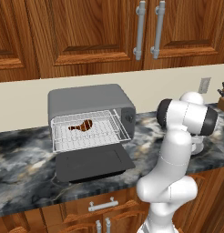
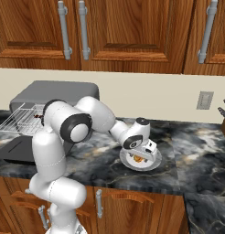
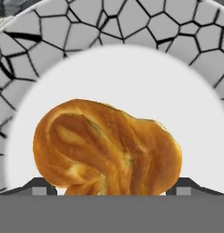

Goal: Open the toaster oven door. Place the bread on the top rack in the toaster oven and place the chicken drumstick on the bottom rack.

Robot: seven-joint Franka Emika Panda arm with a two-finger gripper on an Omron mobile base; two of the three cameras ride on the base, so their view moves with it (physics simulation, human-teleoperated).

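- Looking along the hand view, I see the bread point(image 3: 107, 148) directly ahead, a golden-tan lump lying on the white middle of a plate point(image 3: 132, 27) whose rim has a grey cracked pattern.
- My tool point(image 3: 112, 186) sits low over that plate with its jaws spread wide; one dark fingertip point(image 3: 38, 187) shows on each side of the bread, straddling it, and I cannot tell whether either one touches it yet.
- From the right base view, the tool point(image 2: 141, 155) is down at the plate point(image 2: 153, 163), which rests on the dark marbled tabletop point(image 2: 196, 151) well to the right of the toaster oven point(image 2: 55, 91).
- In the left base view the toaster oven door point(image 1: 93, 164) lies folded down flat toward the near edge of the tabletop.
- One wire rack point(image 1: 89, 132) is pulled out over the open door, and the chicken drumstick point(image 1: 83, 125) lies on it; I cannot tell from here which of the two racks it is.
- A knife block point(image 1: 223, 98) stands at the far right of the tabletop, by a wall outlet point(image 1: 204, 85).
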